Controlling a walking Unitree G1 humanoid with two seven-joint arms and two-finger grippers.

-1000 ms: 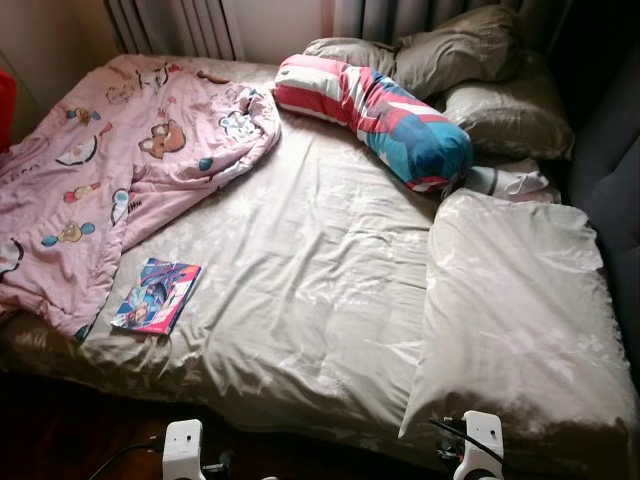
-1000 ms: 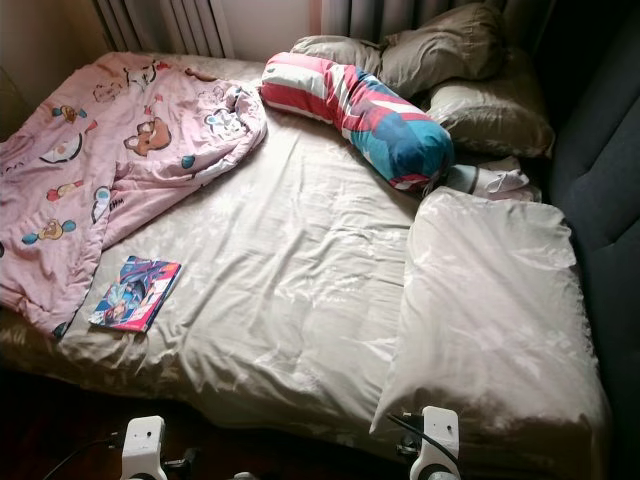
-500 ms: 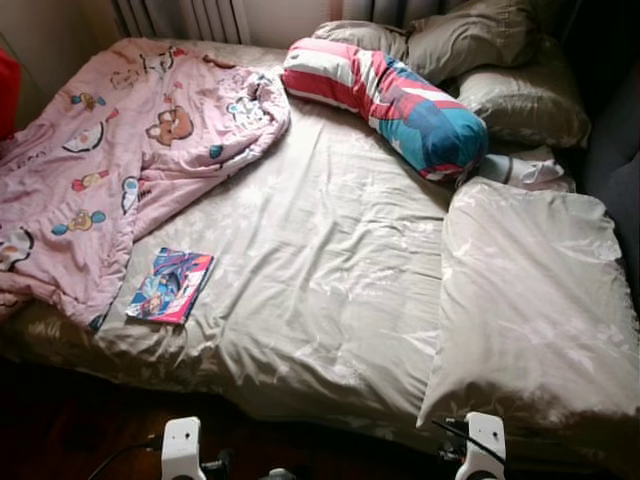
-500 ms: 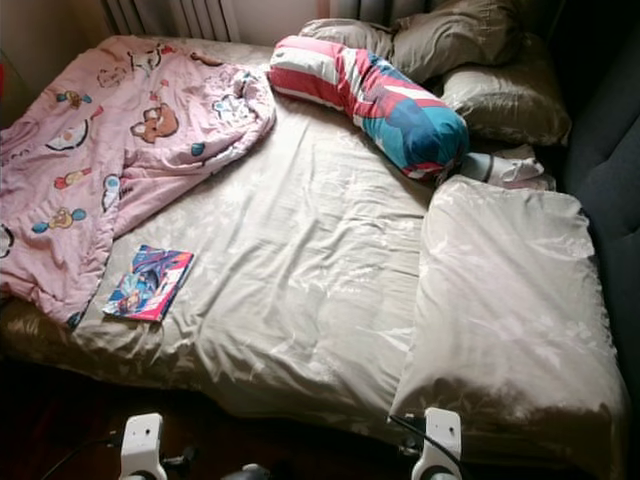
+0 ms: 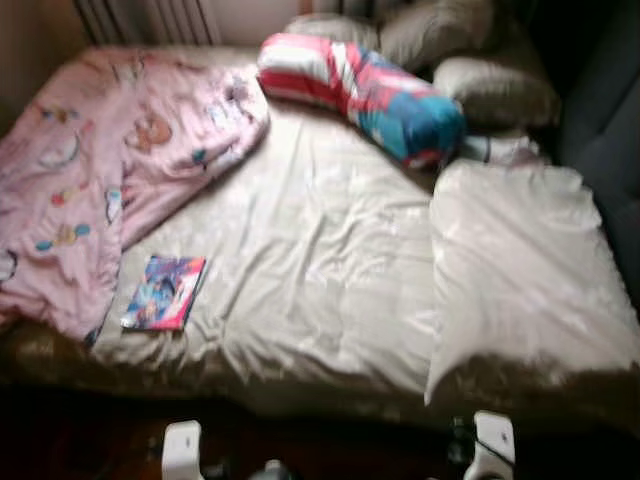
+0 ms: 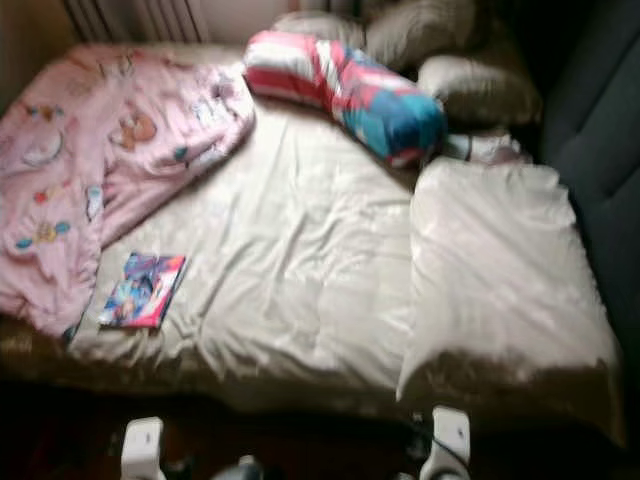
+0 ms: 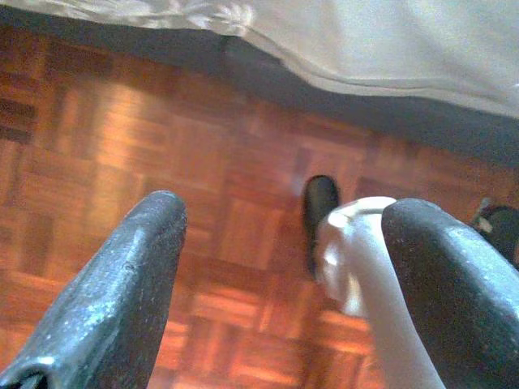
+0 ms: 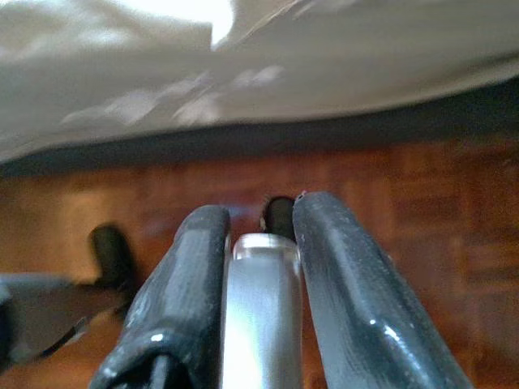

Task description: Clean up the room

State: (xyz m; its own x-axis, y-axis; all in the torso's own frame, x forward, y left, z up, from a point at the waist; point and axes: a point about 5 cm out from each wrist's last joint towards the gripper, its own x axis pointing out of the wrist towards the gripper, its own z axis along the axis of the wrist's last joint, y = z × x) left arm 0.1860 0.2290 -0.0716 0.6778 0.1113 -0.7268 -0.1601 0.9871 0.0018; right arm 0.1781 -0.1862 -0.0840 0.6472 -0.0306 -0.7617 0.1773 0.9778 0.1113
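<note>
A rumpled pink cartoon blanket (image 5: 95, 170) lies over the left side of the bed (image 5: 320, 260). A colourful book (image 5: 164, 292) rests on the beige sheet by the blanket's lower edge. A red, white and blue bolster pillow (image 5: 360, 92) lies slantwise near the head of the bed. A large beige pillow (image 5: 520, 270) sits at the right. Both arms hang low in front of the bed's near edge. My left gripper (image 7: 288, 211) is open over the parquet floor (image 7: 122, 130). My right gripper (image 8: 261, 219) is shut above the same floor.
Beige pillows (image 5: 470, 60) are heaped at the head of the bed, with a small white cloth (image 5: 505, 150) beside the bolster. A dark upholstered wall (image 5: 605, 130) runs along the right side. Grey curtains hang behind the bed. The eye views are blurred.
The whole picture has shifted and blurred, so the camera moved. Blanket, book and pillows lie as before. Both arms still hang low.
</note>
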